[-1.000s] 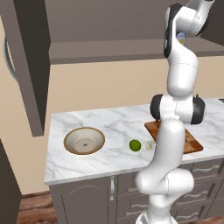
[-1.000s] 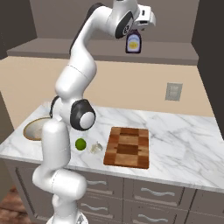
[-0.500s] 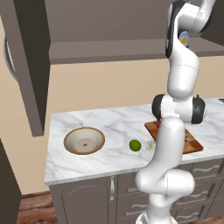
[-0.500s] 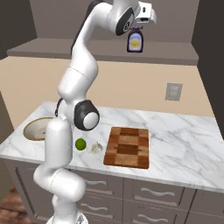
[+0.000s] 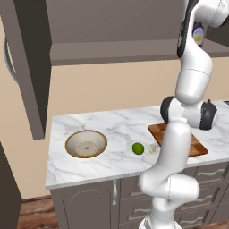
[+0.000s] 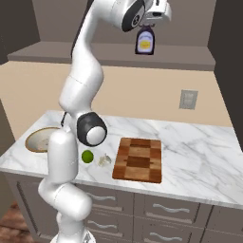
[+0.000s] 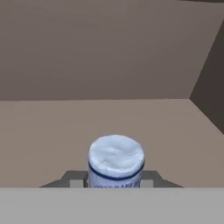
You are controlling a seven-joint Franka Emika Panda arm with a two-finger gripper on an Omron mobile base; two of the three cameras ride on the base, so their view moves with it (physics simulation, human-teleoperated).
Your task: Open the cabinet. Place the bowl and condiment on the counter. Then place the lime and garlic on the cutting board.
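Note:
The cabinet [image 5: 27, 67] stands open, its left door swung out. High up at the cabinet shelf [image 6: 109, 52], my gripper [image 6: 151, 23] is shut on the neck of the condiment [image 6: 144, 41], a dark bottle with a pale label. In the hand view its blue-white cap [image 7: 116, 158] sits between my fingertips [image 7: 77, 182]. The bowl [image 5: 86, 144] rests on the counter [image 5: 116, 127] at the left. The lime [image 6: 87, 156] and the garlic [image 6: 105, 161] lie on the marble just left of the cutting board [image 6: 139, 159], which has nothing on it.
The right cabinet door [image 6: 228, 52] hangs open beside the bottle. A wall outlet [image 6: 188, 99] sits on the backsplash. Lower drawers and doors [image 6: 166, 209] run under the counter. My own arm [image 5: 179, 147] hides part of the board in the left base view.
The jaws have closed onto the bottle's neck, and the bottle has risen slightly at the shelf. Bowl, lime and garlic have not moved.

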